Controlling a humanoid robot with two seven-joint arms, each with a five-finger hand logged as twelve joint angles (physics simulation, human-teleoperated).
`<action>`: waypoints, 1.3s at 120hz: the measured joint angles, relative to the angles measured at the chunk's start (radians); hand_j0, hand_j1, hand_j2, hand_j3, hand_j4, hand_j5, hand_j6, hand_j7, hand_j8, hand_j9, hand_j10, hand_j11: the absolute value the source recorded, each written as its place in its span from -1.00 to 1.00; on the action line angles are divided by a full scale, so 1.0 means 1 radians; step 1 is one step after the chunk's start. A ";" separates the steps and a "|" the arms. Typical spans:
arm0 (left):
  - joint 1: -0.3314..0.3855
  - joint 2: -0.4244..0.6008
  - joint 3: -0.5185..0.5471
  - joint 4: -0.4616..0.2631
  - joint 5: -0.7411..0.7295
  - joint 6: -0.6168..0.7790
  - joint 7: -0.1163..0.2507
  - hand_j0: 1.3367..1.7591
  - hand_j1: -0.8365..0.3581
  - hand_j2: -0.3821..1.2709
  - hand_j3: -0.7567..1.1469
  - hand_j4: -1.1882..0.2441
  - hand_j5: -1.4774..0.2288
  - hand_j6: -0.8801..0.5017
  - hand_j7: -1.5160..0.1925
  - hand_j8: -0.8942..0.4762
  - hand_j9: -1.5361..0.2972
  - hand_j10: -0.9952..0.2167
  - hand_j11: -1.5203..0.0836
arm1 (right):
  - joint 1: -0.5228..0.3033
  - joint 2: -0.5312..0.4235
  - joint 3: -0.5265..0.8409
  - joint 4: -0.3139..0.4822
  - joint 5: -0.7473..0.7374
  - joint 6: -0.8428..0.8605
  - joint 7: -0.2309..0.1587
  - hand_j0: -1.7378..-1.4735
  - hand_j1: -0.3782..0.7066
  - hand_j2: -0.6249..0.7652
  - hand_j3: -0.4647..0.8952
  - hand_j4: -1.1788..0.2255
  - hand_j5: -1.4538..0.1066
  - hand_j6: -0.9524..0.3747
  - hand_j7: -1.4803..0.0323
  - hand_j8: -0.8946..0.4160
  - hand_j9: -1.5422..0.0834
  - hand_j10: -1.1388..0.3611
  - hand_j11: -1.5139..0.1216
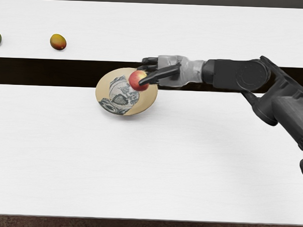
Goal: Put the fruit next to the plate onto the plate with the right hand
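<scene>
Front counter carries the plate, and the right hand, fingers curled tight on the red fruit, holds it at the plate's 1 o'clock rim, likely for release there.

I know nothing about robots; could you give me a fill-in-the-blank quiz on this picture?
The right hand holds a ___ fruit.
That fruit overlaps the rim of the round ___.
A mango lies apart, toward the picture's ___ edge.
Missing words: red; plate; left.
</scene>
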 joint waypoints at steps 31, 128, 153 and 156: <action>0.000 0.000 0.000 0.000 0.000 0.000 0.000 0.52 0.96 -0.53 -0.21 0.64 0.71 0.26 0.76 0.29 0.66 0.62 0.88 | 0.045 0.005 -0.031 -0.078 -0.004 -0.004 0.000 -0.37 0.17 0.59 -0.32 -0.54 -0.64 -0.50 -0.54 -0.28 -0.52 -0.19 -0.56; 0.000 0.000 0.000 0.000 0.000 0.000 0.000 0.52 0.96 -0.53 -0.21 0.64 0.71 0.26 0.76 0.29 0.66 0.62 0.88 | 0.070 -0.097 -0.136 -0.123 0.010 0.000 0.000 -0.40 -0.82 -0.06 -0.32 0.57 0.73 0.34 0.82 0.29 0.77 0.46 0.72; -0.002 0.000 0.000 0.000 0.000 0.000 0.000 0.52 0.96 -0.53 -0.21 0.64 0.71 0.26 0.76 0.29 0.66 0.62 0.88 | -0.080 -0.453 -0.085 0.052 0.094 0.011 0.000 -0.40 -0.90 -0.09 -0.32 0.64 0.81 0.40 0.91 0.34 0.85 0.50 0.80; -0.002 0.000 0.000 0.000 0.000 0.000 0.000 0.52 0.96 -0.53 -0.21 0.64 0.71 0.26 0.76 0.29 0.66 0.62 0.88 | -0.100 -0.489 -0.083 0.060 0.107 0.012 0.000 -0.40 -0.91 -0.09 -0.32 0.64 0.82 0.41 0.91 0.34 0.86 0.50 0.81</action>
